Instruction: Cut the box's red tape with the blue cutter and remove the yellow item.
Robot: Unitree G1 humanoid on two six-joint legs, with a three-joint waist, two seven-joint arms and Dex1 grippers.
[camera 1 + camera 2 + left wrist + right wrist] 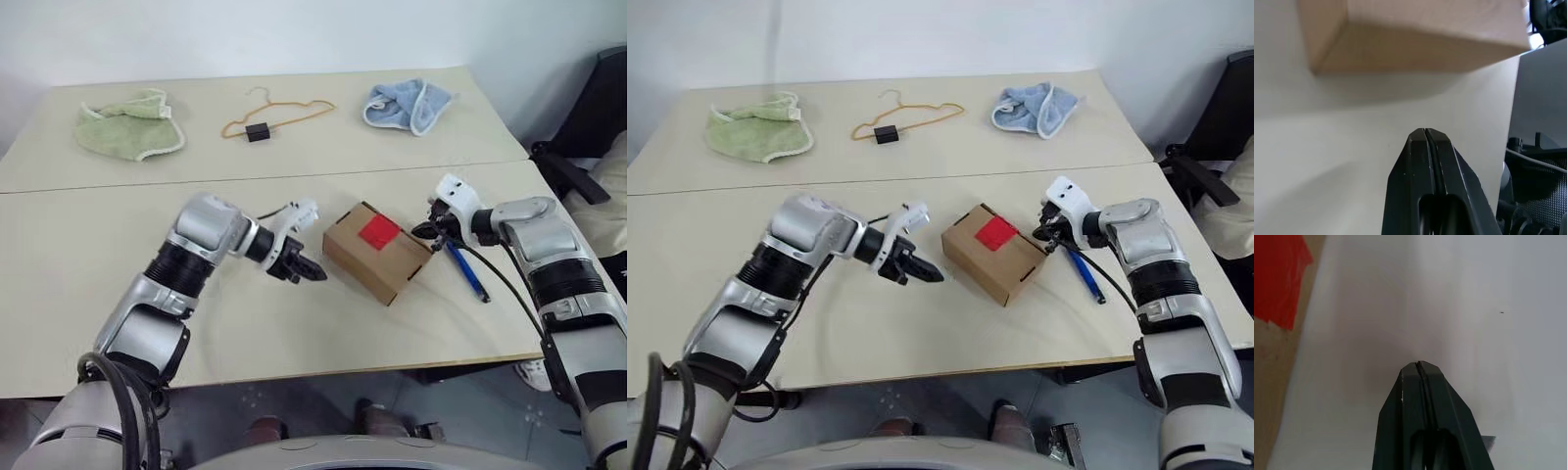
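The brown box (377, 253) sits near the middle of the front table with the red tape (378, 232) on its top, also in the right wrist view as red tape (1278, 279). The blue cutter (468, 272) lies flat on the table just right of the box. My right gripper (426, 232) hovers by the box's right corner, above the cutter's far end, shut with nothing between its fingers (1420, 382). My left gripper (315, 272) is shut and empty, its tips a little left of the box's left side (1415, 49). The yellow item is hidden.
On the far table lie a pale green cloth (129, 124), an orange wire hanger (277, 116) with a black clip, and a light blue cloth (409, 105). A dark chair (588, 127) stands past the table's right edge.
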